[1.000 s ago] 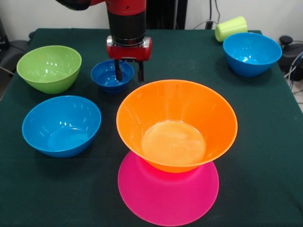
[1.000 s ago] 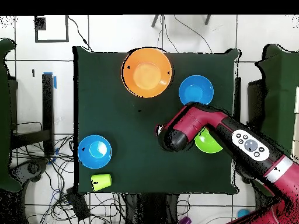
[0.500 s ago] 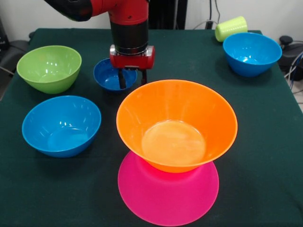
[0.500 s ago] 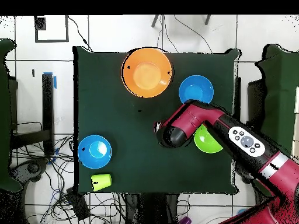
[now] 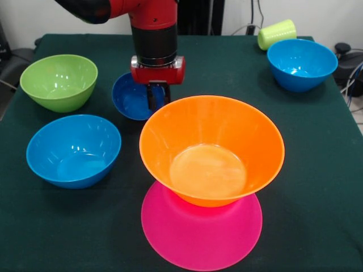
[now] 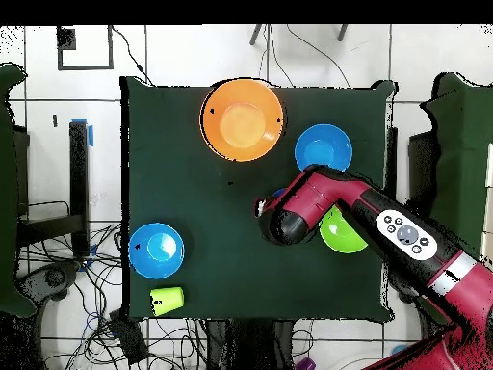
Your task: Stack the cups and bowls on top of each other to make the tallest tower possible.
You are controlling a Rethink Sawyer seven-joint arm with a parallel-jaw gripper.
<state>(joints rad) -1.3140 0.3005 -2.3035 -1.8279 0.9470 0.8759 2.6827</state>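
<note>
Gripping the small dark-blue bowl [image 5: 129,97] by its rim with the claw [image 5: 157,97], the two fingers drawn close together on the stretch of wall nearest the orange bowl [image 5: 211,150]. Just behind the orange bowl and a little to its left in the front view, near its far rim. Looks tipped, the inside turned partly toward the camera; cannot tell whether lifted clear of the tabletop [image 5: 317,170] or resting on it. Mostly hidden under the arm from overhead.

Likely light, stiff and glossy, hence slippery: thin plastic, not prone to breaking, but apt to swing or slide out of a one-sided pinch. Best held as here, one finger inside and one outside the wall, well down over the lip rather than at the very edge. Worth carrying slowly and level, and setting down centred in the orange bowl, which stands upright on the upturned pink bowl [image 5: 201,238].

Left of the orange bowl: a blue bowl [image 5: 74,150], and farther back a green bowl [image 5: 58,81]. Well off behind and to the right of the orange bowl: a second blue bowl [image 5: 302,63], with a yellow-green cup [image 5: 277,33] lying on its side beyond it.
</note>
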